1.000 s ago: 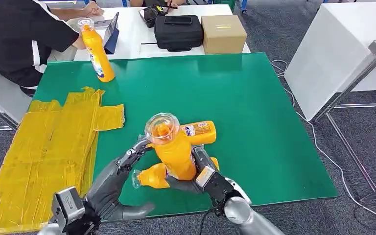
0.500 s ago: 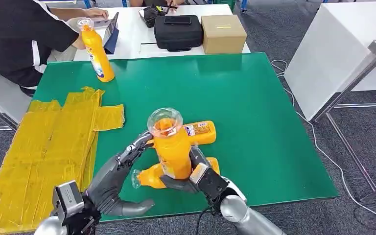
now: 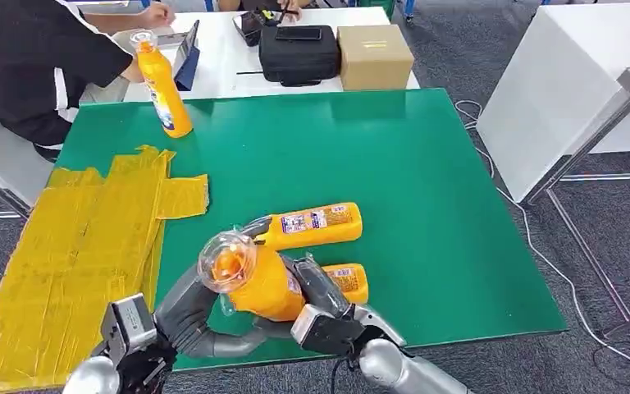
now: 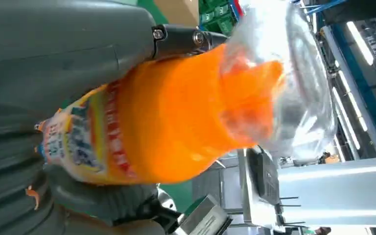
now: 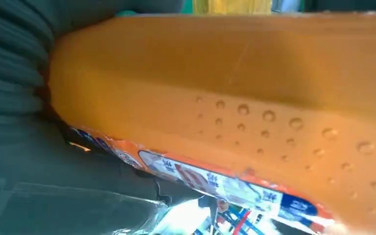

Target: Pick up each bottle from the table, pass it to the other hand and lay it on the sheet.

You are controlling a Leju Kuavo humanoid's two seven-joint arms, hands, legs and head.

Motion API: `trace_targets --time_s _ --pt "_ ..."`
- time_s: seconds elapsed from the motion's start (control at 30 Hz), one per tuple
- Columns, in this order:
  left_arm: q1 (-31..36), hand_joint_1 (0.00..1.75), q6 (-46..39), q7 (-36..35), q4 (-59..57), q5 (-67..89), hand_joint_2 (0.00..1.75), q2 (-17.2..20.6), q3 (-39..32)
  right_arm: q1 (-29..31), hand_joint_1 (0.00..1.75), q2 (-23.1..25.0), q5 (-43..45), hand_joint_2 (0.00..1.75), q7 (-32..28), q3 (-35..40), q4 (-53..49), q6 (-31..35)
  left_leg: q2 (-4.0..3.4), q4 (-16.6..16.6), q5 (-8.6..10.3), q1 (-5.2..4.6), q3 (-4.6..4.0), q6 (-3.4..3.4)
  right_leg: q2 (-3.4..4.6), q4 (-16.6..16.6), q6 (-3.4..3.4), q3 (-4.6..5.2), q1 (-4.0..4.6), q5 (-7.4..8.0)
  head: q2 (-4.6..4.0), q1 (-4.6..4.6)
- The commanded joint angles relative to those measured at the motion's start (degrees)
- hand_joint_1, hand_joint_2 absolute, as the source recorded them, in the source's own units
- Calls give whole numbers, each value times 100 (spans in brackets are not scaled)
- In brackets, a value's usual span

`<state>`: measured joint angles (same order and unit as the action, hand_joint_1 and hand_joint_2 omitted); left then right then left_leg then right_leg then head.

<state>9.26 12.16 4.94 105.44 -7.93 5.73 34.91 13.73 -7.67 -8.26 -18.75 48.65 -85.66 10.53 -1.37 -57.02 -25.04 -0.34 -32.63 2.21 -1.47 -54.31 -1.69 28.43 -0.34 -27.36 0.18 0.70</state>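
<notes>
An orange bottle with a clear cap hangs tilted above the table's near edge, cap toward the yellow sheet. My left hand cups it from the sheet side; in the left wrist view the thumb and fingers are open around the bottle. My right hand grips its base end, and the bottle lies against the right hand. A second bottle lies on the green table. A third bottle lies partly hidden behind my right hand. Another bottle stands far left.
A person in a black top sits at the far left corner beside the standing bottle. Behind the green table a white table carries a black bag and a cardboard box. White furniture stands to the right.
The held bottle has tipped from upright toward the sheet side and dropped lower. It now lies in my open left hand; the right hand still grips it.
</notes>
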Motion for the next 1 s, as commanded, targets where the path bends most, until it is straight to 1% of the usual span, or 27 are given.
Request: trace_targets --time_s 0.03,0.17,0.6,0.8,0.83,0.87,0.9,1.0 --pt "182 0 -236 29 -398 12 175 18 203 328 175 94 -212 175 31 399 212 -79 4 3 -2 3 9 -10 12 4 3 -8 1 0 0 -2" --pt "231 0 -345 38 -448 -15 175 19 242 406 175 181 -234 175 78 453 191 -249 6 3 -2 2 10 -14 14 2 5 -9 0 -1 0 0" --pt "231 0 -345 38 -448 -15 175 19 242 406 175 181 -234 175 78 453 191 -249 8 3 -2 2 9 -13 11 3 5 -9 -1 -2 2 0" --pt "222 0 -465 65 -417 -55 175 85 270 387 175 207 -227 175 95 432 203 -397 8 4 -2 2 11 -13 12 3 5 -11 0 -2 2 0" --pt "213 70 -480 76 -412 -47 175 90 271 381 175 212 -234 175 96 427 202 -417 7 2 -1 3 8 -11 8 3 4 -9 1 -1 0 2" --pt "208 168 -485 80 -410 -44 175 91 271 378 175 213 -236 175 96 428 200 -425 6 4 0 0 6 -8 7 2 3 -5 -1 0 0 0" --pt "204 173 -491 86 -400 -40 175 99 270 380 175 219 -240 175 96 429 197 -445 7 4 -2 3 10 -13 12 5 4 -10 1 -1 0 0" --pt "155 175 -522 112 -353 -26 175 126 244 363 175 257 -274 175 103 388 203 -539 8 5 -3 3 13 -14 12 5 5 -14 0 -2 0 0"
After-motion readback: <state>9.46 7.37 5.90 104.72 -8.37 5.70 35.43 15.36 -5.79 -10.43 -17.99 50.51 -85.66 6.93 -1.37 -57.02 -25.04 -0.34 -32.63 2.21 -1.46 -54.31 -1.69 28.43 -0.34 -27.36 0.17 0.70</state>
